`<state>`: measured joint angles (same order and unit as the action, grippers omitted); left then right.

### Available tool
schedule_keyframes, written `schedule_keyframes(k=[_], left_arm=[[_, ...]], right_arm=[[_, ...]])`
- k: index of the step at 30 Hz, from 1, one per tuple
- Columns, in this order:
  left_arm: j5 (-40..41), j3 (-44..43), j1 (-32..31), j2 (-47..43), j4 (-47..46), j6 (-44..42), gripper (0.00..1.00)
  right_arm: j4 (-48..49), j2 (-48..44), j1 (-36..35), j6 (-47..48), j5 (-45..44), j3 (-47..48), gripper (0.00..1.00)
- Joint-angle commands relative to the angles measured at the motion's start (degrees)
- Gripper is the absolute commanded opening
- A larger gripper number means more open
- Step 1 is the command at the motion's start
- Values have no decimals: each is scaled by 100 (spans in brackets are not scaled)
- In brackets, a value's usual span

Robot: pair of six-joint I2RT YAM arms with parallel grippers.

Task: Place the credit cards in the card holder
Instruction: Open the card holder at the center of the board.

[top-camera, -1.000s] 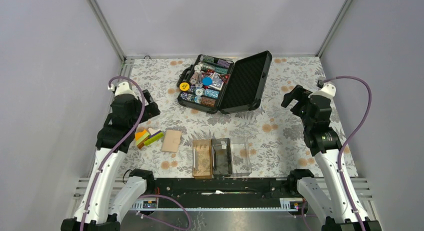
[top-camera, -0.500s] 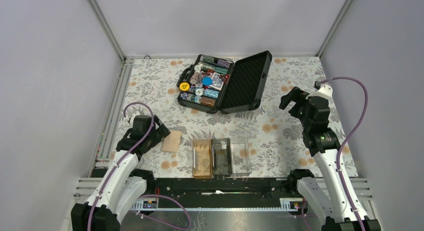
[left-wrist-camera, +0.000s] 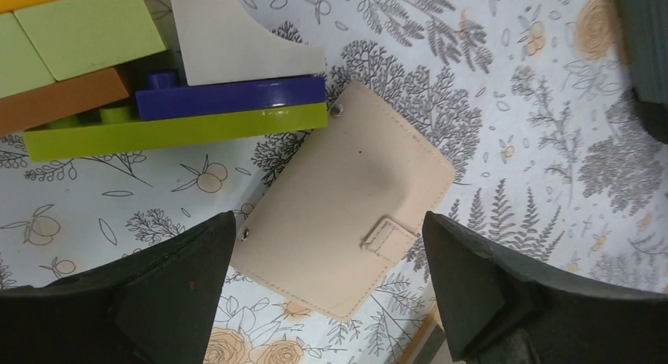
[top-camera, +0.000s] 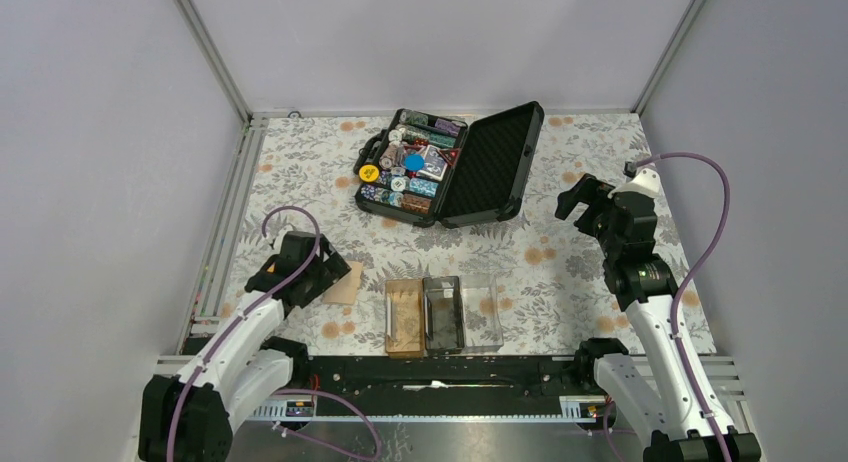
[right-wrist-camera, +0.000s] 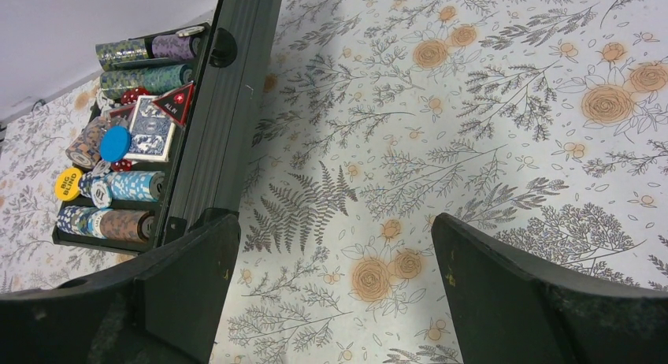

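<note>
Claw on left [left-wrist-camera: 329, 226], lowered over wallet [left-wrist-camera: 346, 195]

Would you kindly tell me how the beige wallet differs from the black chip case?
The beige wallet is shut, its tab fastened; the black chip case lies open, full of chips. The wallet lies at the near left; the case farther back. Both rest on the floral cloth.

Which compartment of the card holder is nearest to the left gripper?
The brown compartment, leftmost; the dark compartment and the clear compartment lie farther right.
</note>
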<state>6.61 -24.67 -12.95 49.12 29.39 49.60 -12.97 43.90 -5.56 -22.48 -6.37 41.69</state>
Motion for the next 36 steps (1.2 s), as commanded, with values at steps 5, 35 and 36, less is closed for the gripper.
schedule_keyframes(k=[5,35,36], left_arm=[[101,76,-349,446,-452,121,92],[-809,573,-105,567,-1478,313,51],[-922,596,-95,643,-1576,305,50]], right_arm=[[252,-22,18,92,94,-12,99],[259,95,19,122,145,-9,99],[256,95,20,121,152,-12,99]])
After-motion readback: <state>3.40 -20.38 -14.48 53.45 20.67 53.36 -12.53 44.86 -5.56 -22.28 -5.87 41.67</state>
